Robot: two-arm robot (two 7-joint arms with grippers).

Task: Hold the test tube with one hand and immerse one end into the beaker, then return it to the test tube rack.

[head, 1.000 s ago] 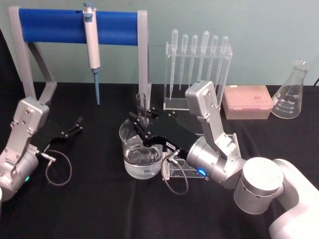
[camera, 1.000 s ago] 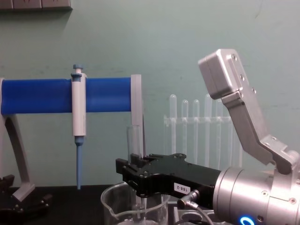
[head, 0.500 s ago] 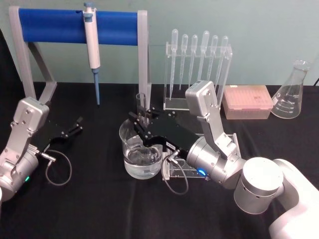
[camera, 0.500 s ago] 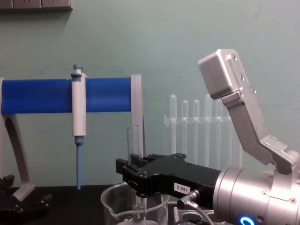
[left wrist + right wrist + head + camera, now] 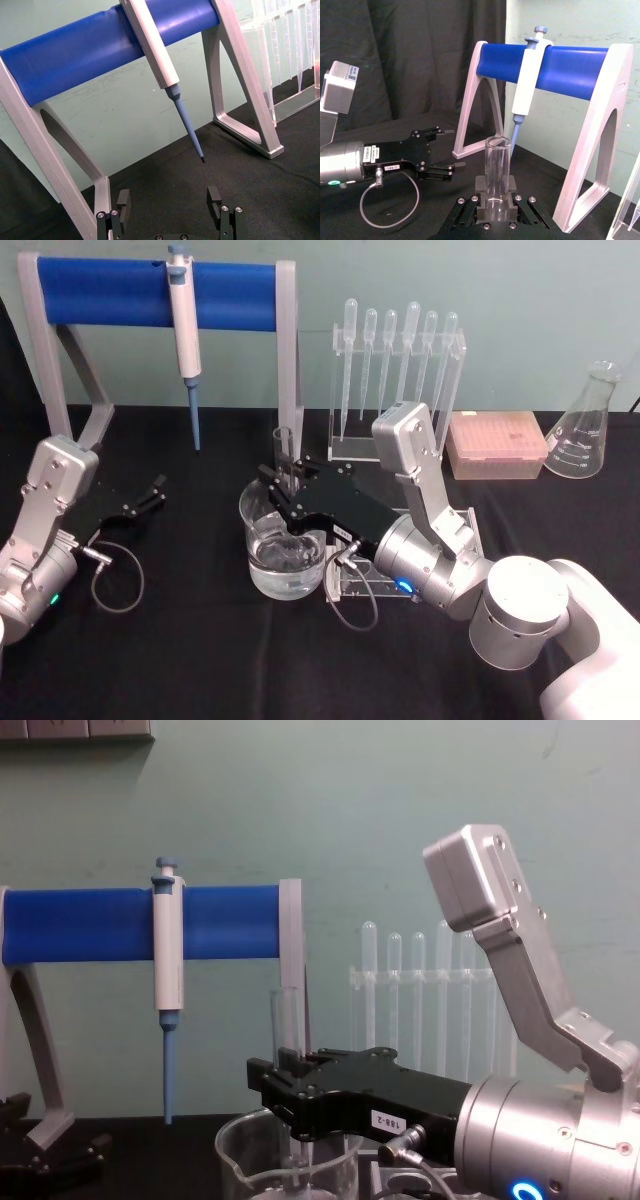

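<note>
The right gripper (image 5: 283, 483) is reaching in from the lower right of the head view, its jaws clamped on the test tube (image 5: 284, 455) and holding it upright over the beaker (image 5: 283, 550) at centre frame. In the chest view the tube (image 5: 285, 1020) is rising above the black gripper (image 5: 292, 1095) while its lower end is dipping down inside the beaker's rim (image 5: 232, 1140); how far it is reaching into the liquid is hard to tell. The right wrist view is showing the tube (image 5: 498, 170) pinched low between the jaws, its open rim standing free.

The beaker is sitting on the black counter (image 5: 200, 640), with bare cloth lying open in front of it and to its left. Just behind it, the grey leg of the blue-barred stand (image 5: 288, 350) is crowding the tube's far side, and a pipette (image 5: 184, 330) is hanging from the bar. The rack of droppers (image 5: 398, 380) is standing behind the right arm.

The left gripper (image 5: 150, 495) is resting at the left edge, well apart from the beaker, jaws spread apart (image 5: 170, 205).
</note>
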